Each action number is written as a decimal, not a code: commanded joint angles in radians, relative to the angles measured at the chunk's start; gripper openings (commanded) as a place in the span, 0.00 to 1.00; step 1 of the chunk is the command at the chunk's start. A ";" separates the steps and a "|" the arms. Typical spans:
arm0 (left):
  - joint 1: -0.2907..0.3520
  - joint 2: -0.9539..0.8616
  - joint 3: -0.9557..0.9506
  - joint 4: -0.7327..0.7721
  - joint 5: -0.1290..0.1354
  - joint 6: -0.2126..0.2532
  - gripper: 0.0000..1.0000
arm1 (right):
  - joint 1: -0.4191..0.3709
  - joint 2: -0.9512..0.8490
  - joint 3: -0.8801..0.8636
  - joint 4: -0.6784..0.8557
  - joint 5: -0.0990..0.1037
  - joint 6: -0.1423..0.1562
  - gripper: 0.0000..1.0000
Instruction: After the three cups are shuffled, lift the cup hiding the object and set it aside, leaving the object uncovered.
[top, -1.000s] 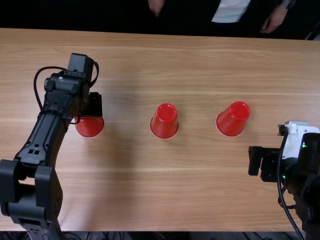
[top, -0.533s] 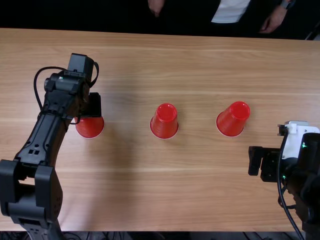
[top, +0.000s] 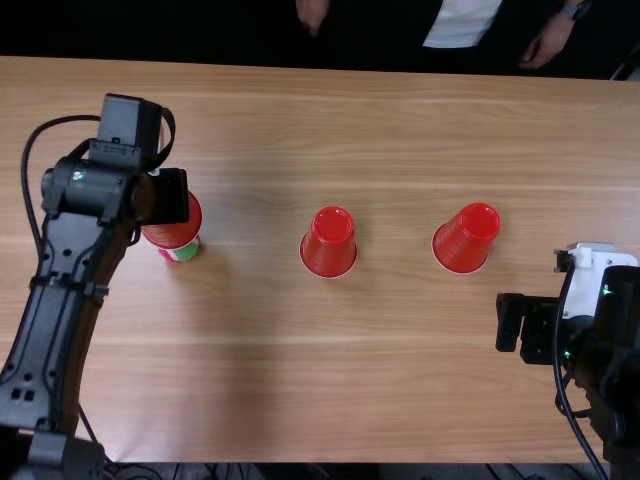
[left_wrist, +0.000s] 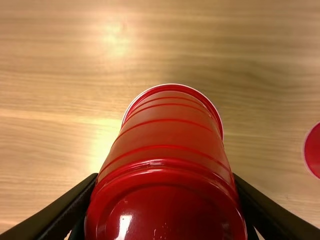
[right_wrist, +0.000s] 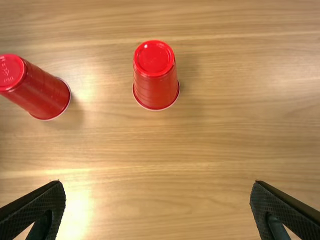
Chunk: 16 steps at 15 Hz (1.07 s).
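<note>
Red cup (top: 171, 235) in left gripper (top: 168, 205), just above green-white object (top: 182, 251)

The right claw (right_wrist: 157, 200) holds its fingers wide apart above the counter (right_wrist: 225, 130). An inverted red cup (right_wrist: 155, 75) stands directly ahead. A second inverted red cup (right_wrist: 34, 87) stands apart beside it.

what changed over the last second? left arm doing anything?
The left gripper, shut on the left cup, has lifted it off the table and shifted slightly left. A small green, red and white object now shows under the cup's rim. The middle cup, right cup and the open right gripper stayed put.
</note>
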 joint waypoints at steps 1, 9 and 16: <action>0.015 -0.051 0.026 -0.006 -0.010 -0.006 0.01 | -0.008 0.000 -0.010 0.002 -0.004 0.007 1.00; 0.208 -0.254 -0.056 -0.104 -0.012 -0.006 0.01 | -0.007 0.005 -0.010 0.037 -0.007 0.004 1.00; 0.361 -0.346 -0.271 -0.098 -0.012 -0.006 0.02 | -0.002 0.026 -0.004 0.046 -0.007 -0.002 1.00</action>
